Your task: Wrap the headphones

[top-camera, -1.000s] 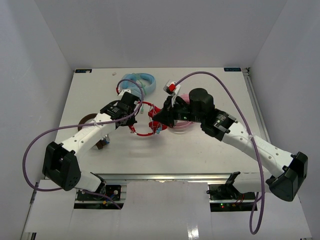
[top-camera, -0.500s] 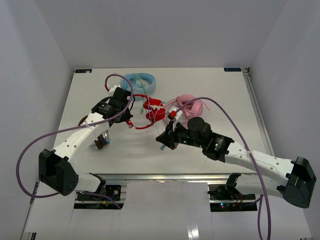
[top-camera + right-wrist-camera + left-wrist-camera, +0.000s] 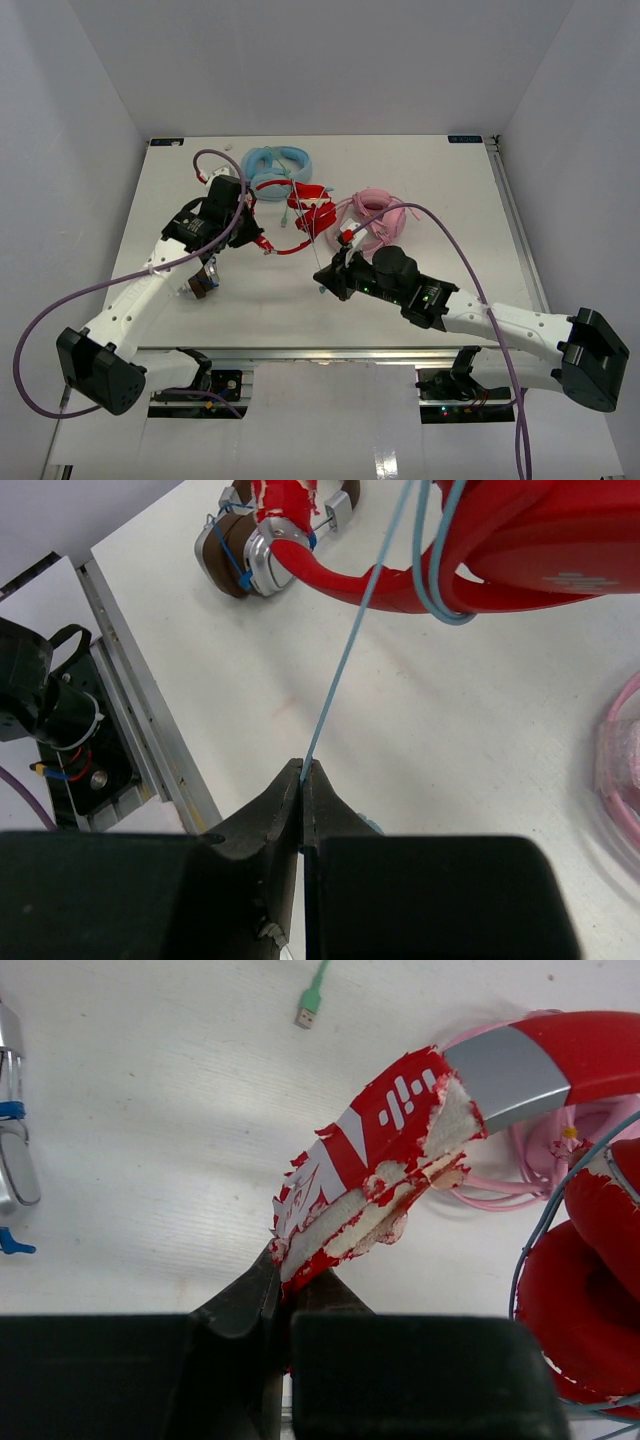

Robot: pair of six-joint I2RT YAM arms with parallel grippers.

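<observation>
The white bench (image 3: 450, 180) carries light-blue headphones (image 3: 276, 160) near its far edge, pink headphones (image 3: 375, 212) and a brown pair (image 3: 203, 280). The red headphones (image 3: 305, 203) are between blue and pink.

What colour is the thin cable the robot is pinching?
Pale blue. The cable shows best in the right wrist view.

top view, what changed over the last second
The left gripper, shut on the headband, rose, taking the headphones with it. The right gripper, shut on the cable, pulled back toward the near side, drawing it taut and uncovering the pink headphones. Pink and blue headphones stayed put.
</observation>
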